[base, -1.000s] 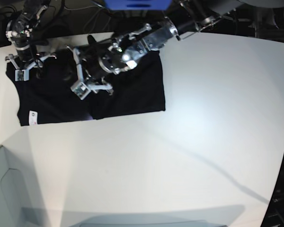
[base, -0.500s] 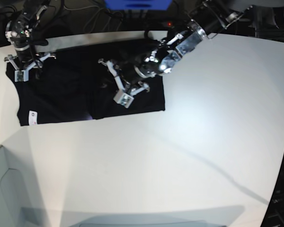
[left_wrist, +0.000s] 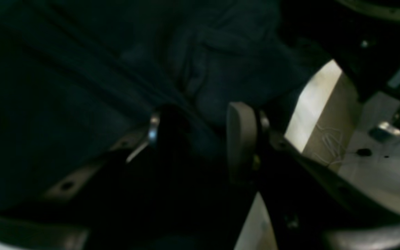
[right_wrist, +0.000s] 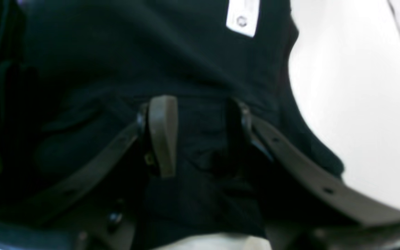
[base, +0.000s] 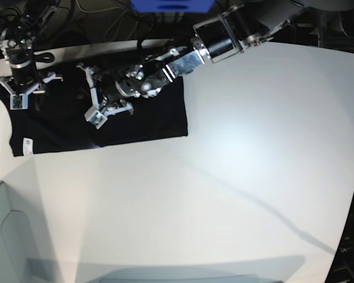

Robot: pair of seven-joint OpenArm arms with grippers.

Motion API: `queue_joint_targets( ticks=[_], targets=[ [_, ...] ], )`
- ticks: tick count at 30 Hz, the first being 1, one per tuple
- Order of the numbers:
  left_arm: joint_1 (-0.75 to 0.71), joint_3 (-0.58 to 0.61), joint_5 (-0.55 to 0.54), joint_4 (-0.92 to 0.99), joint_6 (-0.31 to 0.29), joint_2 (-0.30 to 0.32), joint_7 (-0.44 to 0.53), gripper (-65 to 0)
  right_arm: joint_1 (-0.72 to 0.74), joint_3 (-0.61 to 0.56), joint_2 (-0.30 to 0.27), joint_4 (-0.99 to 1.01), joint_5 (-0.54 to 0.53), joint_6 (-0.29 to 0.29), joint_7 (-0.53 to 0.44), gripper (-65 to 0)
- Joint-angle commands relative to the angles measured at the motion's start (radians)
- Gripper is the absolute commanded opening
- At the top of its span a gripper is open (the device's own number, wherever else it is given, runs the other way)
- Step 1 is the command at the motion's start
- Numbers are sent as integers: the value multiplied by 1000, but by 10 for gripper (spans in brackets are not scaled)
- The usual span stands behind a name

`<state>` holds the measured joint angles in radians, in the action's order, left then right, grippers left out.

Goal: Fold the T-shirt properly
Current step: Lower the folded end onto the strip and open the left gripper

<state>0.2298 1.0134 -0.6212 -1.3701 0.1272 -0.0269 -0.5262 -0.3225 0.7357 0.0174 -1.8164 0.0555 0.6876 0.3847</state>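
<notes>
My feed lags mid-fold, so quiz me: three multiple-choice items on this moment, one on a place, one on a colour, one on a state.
1. Where on the table does the T-shirt lie in the base view?
A. far left corner
B. centre
C. near right edge

2. What colour is the small tag on the shirt?
A. white
B. red
C. yellow

3. How do the fingers of the right gripper stand?
A. pressed together with no gap
B. apart, with black cloth between them
C. hidden from every view

Answers:
1 A, the shirt sits by the far left corner, with bare table to its right and front.
2 A, the tag shows white against black cloth in the base and right wrist views.
3 B, the right wrist view shows a clear gap between the fingers, filled with dark fabric.
</notes>
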Motion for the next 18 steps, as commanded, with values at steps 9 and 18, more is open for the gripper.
queue_joint_targets(
  ticks=[9,18],
  targets=[
    [-74,-167,-12,-312,-10,229,24,-407,72,91,-12,-35,-16,11,-25,-302],
    [-252,-423,-12,-308,-11,318,24,-407,95,104,-119,93,-16,11,-26,-302]
  ],
)
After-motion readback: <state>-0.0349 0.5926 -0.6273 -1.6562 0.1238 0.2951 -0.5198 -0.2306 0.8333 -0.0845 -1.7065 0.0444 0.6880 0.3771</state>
